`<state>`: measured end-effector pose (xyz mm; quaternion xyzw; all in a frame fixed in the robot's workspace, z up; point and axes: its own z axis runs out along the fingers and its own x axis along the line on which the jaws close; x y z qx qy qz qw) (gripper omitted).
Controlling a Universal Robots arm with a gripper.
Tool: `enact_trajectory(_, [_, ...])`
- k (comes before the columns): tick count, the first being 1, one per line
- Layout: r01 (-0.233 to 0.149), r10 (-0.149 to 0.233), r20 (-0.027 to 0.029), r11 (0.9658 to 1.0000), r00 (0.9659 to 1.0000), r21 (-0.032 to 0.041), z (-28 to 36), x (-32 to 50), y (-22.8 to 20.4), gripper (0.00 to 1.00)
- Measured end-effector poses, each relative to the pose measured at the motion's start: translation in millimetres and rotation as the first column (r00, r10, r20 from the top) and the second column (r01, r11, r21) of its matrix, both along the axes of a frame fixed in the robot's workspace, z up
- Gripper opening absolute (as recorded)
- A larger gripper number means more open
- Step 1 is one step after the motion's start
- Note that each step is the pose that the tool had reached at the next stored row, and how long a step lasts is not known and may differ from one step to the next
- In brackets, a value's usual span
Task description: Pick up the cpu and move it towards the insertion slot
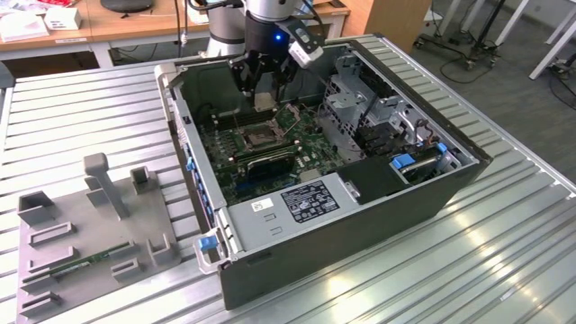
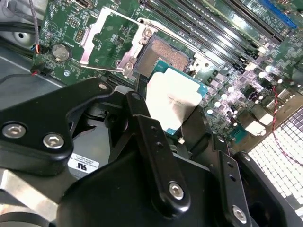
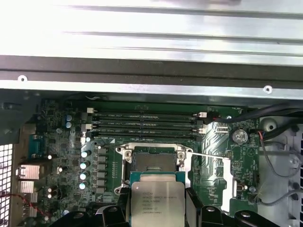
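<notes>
The pincer (image 1: 264, 88) hangs inside the open computer case (image 1: 360, 223), which lies on its side on the ribbed metal table (image 1: 504, 256). Its black fingers (image 2: 156, 142) are clamped on the cpu (image 2: 174, 100), gripping opposite edges of the chip and holding it clear of the board, its silvery face showing in both wrist views. In the first wrist view the cpu (image 3: 157, 204) sits just beside the insertion slot (image 3: 153, 163), overlapping the slot's near edge. The slot's dark centre lies bare, and its metal bracket (image 2: 106, 40) is swung open to one side. Long black memory slots (image 3: 147, 124) run past the socket on the green motherboard (image 3: 61, 156). At the exterior view's left, a grey plastic tray (image 1: 90, 250) rests on the table, well apart from the case, with a thin green memory stick (image 1: 90, 262) lying in it.
</notes>
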<state>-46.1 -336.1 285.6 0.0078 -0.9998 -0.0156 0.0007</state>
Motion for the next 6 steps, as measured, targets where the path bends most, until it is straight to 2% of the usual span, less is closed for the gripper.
enact_trajectory(6, [0.000, 0.000, 0.0000, 1.0000, 1.0000, 0.0000, 2.3, 0.0, 0.0, 0.54])
